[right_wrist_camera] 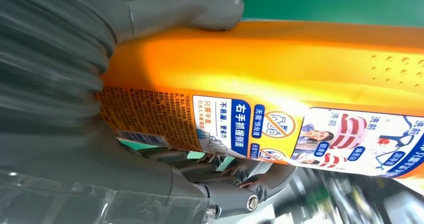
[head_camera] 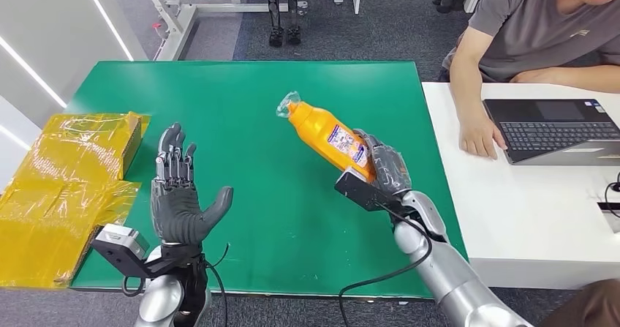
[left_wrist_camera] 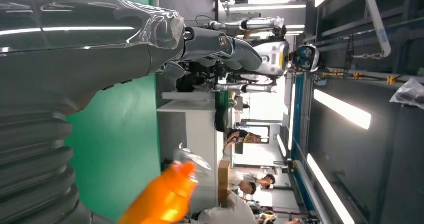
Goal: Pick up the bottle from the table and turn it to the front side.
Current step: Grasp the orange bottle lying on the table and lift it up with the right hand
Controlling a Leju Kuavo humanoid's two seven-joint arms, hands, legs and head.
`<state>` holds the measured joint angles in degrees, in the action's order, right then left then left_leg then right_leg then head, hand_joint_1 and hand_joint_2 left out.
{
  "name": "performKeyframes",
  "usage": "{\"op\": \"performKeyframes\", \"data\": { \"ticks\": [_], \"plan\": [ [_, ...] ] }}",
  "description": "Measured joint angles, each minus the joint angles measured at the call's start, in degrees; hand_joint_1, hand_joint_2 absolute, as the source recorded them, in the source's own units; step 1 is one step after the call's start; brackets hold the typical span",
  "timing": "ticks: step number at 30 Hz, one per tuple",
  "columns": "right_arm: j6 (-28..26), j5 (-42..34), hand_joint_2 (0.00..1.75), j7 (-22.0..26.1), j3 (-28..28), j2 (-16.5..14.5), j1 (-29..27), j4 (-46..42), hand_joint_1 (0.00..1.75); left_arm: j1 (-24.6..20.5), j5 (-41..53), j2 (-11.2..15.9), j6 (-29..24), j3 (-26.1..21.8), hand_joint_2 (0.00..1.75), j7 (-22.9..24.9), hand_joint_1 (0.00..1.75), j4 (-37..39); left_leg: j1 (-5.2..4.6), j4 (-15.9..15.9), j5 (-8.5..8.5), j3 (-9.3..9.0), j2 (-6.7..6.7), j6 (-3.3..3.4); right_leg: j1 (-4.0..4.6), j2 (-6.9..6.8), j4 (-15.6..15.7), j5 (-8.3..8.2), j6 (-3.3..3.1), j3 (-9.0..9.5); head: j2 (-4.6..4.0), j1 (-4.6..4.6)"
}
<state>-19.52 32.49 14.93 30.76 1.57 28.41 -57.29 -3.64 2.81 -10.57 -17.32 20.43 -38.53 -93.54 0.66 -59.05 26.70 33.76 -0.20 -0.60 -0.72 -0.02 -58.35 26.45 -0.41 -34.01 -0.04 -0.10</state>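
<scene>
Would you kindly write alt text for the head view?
The right hand holds an orange bottle tilted above the green table; the left hand is open, fingers up. A person sits at a laptop.

Both arms are silver, jointed metal tubes ending in a dark grey left robot hand (head_camera: 178,195) and right robot hand (head_camera: 385,167). A grey ribbed cover sits behind each robot hand. A black camera box is mounted at each wrist, trailing a black cable.

Green table (head_camera: 248,122), yellow bags (head_camera: 66,188) at its left edge.
</scene>
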Motion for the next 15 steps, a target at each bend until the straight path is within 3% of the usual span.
{"op": "performKeyframes", "data": {
  "ticks": [6,15],
  "plan": [
    [-6.06,1.27,1.75,5.65,-3.08,-2.99,-7.65,-11.33,1.75,-1.52,-1.41,-0.21,3.24,0.95,1.75,1.39,0.0,0.36,-0.01,0.0,0.01,0.0,0.02,0.0,-0.01,0.02,0.01,0.0,0.0,-0.01,0.0,-0.01],
    [-8.62,2.35,1.75,10.62,-4.93,-5.01,-11.31,-18.4,1.75,-3.42,-4.09,-0.89,7.19,1.26,1.75,2.67,0.0,3.34,-0.01,-0.02,0.0,-0.01,0.03,0.01,-0.02,0.05,0.01,-0.02,0.0,-0.01,0.0,0.0]
  ]
}}
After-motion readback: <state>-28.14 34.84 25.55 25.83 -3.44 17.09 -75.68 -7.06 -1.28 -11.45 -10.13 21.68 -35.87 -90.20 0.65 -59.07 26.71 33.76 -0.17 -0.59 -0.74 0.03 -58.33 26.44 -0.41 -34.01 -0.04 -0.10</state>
